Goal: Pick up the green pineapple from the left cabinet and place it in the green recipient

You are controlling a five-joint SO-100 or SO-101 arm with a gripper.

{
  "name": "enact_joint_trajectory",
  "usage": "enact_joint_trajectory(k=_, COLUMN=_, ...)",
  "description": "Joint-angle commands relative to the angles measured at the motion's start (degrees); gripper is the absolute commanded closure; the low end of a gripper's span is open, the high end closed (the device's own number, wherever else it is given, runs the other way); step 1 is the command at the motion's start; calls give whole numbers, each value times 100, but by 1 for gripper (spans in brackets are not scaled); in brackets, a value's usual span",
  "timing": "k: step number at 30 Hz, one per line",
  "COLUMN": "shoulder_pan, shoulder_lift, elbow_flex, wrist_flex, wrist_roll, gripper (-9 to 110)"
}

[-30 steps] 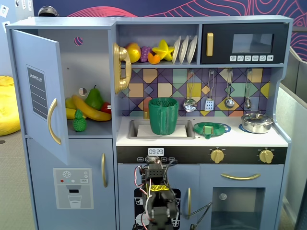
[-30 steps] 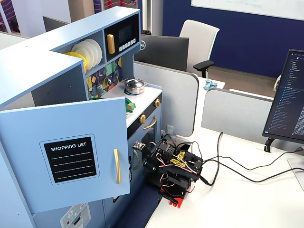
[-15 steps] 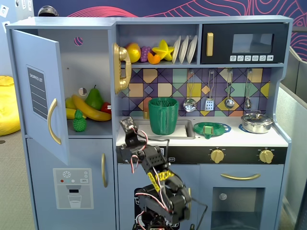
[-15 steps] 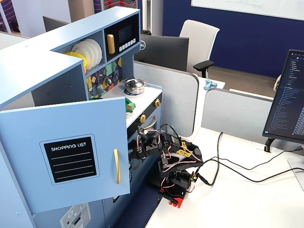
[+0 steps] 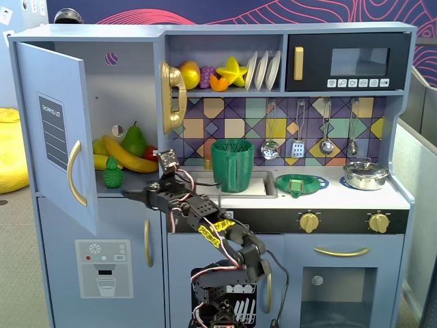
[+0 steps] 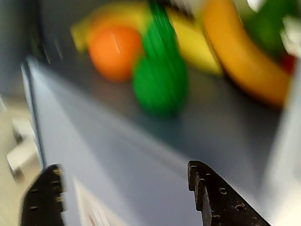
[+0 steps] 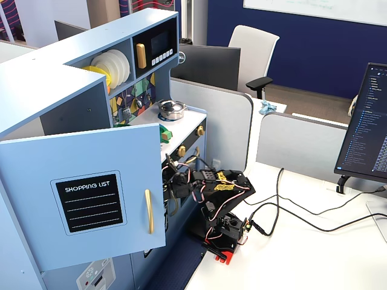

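The green pineapple (image 5: 113,174) stands upright at the front of the shelf in the left cabinet (image 5: 130,89), whose door (image 5: 54,130) stands open. In the wrist view the pineapple (image 6: 160,84) is blurred, ahead of and above my jaws. My gripper (image 5: 131,195) is open and empty, just below and to the right of the pineapple, at the shelf's front edge. In the wrist view the gripper (image 6: 124,186) shows wide-spread black fingertips (image 6: 211,193) and nothing between them. The green recipient (image 5: 232,165) stands in the sink, to the right of the cabinet.
A banana (image 5: 130,156), a dark-green pear (image 5: 134,140) and other fruit lie behind the pineapple; an orange (image 6: 114,52) shows in the wrist view. A flat green dish (image 5: 300,184) and a pot (image 5: 365,174) sit on the counter. In the side fixed view the door (image 7: 91,193) hides the gripper.
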Motion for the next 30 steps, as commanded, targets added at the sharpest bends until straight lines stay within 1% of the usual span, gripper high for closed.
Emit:
enact_joint_trajectory(k=1, shoulder_pan=-141, shoulder_lift=-554, elbow_flex=-202, wrist_flex=-1538, wrist_roll=88, gripper=70)
enact_joint_trajectory(k=5, shoulder_pan=-70, shoulder_lift=-1046, elbow_flex=-53, wrist_flex=-2364, wrist_roll=18, gripper=71)
enact_joint_trajectory(k=16, shoulder_pan=193, shoulder_lift=-2338, elbow_flex=-237, wrist_flex=-3375, wrist_roll=255, gripper=70)
enact_joint_trajectory(k=19, shoulder_pan=237, shoulder_lift=-2593, elbow_flex=-431, wrist_flex=-3375, wrist_roll=439, gripper=69)
enact_joint_trajectory(k=21, shoulder_pan=264, shoulder_lift=-2725, elbow_flex=-580, wrist_flex=-3384, wrist_roll=712, gripper=67)
enact_joint_trajectory(k=30, shoulder_pan=290, shoulder_lift=-3401, elbow_flex=-1327, wrist_flex=-3226, wrist_roll=686, gripper=67)
